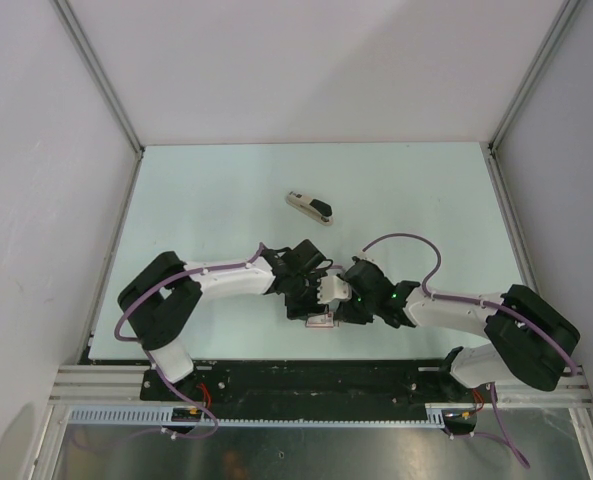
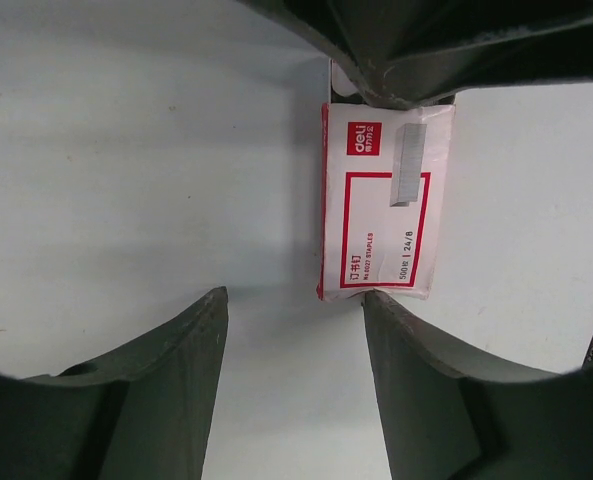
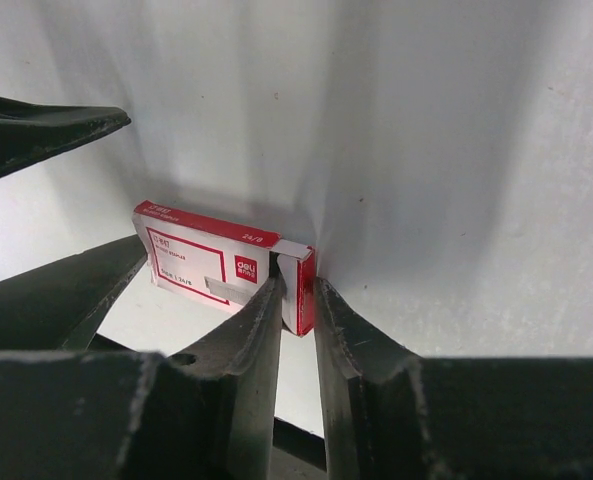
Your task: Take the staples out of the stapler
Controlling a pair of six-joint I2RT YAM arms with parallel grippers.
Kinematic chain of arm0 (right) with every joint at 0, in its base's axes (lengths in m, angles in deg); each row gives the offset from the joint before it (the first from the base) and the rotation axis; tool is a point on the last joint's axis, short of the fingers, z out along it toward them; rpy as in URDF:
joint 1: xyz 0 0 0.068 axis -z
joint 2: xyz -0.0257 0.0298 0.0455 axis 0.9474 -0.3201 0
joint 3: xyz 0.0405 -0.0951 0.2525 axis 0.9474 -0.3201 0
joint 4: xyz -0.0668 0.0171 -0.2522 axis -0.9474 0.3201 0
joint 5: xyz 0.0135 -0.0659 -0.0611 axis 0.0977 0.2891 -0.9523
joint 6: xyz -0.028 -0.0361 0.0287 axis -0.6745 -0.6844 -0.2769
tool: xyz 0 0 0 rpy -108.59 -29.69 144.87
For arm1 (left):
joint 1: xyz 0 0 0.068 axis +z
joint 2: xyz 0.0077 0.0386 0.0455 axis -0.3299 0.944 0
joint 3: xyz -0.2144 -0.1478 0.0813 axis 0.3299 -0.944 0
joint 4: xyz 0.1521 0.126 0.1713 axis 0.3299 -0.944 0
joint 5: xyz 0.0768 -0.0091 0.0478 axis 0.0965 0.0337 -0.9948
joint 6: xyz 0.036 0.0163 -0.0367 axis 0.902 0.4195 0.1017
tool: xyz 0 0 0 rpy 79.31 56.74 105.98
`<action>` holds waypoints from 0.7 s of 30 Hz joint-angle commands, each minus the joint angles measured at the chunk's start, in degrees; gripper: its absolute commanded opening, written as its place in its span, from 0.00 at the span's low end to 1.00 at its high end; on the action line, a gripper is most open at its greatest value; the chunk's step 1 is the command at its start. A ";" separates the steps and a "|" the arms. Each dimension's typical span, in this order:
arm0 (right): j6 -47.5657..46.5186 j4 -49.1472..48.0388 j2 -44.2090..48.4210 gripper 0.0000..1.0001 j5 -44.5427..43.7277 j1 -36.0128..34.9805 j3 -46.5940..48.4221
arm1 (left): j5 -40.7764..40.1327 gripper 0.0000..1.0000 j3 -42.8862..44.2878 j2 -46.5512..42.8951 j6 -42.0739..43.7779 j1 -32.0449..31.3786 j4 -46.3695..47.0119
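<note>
Left arm (image 1: 226, 280), jaws wide, right arm (image 1: 456, 310), jaws narrow, head-on at staple box (image 2: 386, 200)

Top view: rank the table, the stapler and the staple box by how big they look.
1. table, by far the largest.
2. stapler and staple box: not ranked. Only a sliver of the box shows in this view, so its visible patch looks smaller than the stapler, but that proves nothing.

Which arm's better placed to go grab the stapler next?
Left, probably. The left end effector is open and empty, staple box just past its fingertips, and the stapler lies nearer it in the top view. The right end effector has its fingers close together at the box's flap end.
</note>
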 commanded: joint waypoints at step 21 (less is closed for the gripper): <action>-2.05 -6.49 8.86 0.07 4.53 0.26 -2.91 | -1.38 0.62 -1.65 -0.04 0.56 -1.53 0.69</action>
